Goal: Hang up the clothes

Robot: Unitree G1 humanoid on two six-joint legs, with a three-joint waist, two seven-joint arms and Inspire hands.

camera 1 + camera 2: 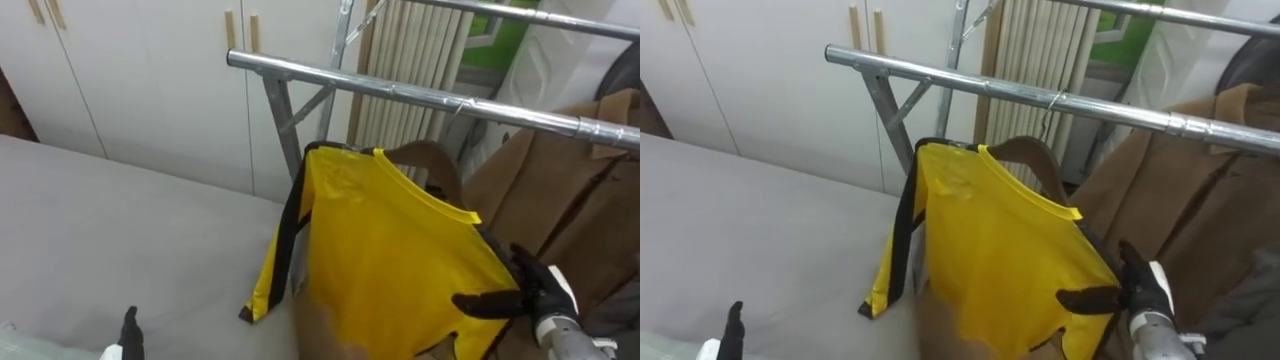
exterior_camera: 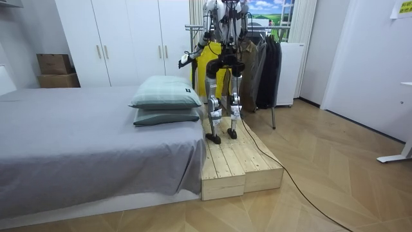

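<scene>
A yellow shirt (image 1: 390,250) with black trim hangs on a brown wooden hanger (image 1: 432,160) just below the metal rail (image 1: 400,90) of the clothes rack. A thin hook (image 1: 462,104) rises from the hanger to the rail. My right hand (image 1: 535,292) is at the shirt's right shoulder, thumb and fingers open at the cloth's edge. My left hand (image 1: 128,332) is low at the left over the bed, apart from the shirt. In the room view I stand on a wooden platform (image 2: 238,164) between the bed and the rack, with the yellow shirt (image 2: 206,61) in front of me.
A brown coat (image 1: 560,190) hangs on the rail right of the shirt, and dark clothes (image 2: 270,64) hang further along. White wardrobe doors (image 1: 150,80) stand behind. The grey bed (image 1: 100,230) with two pillows (image 2: 166,93) lies to my left.
</scene>
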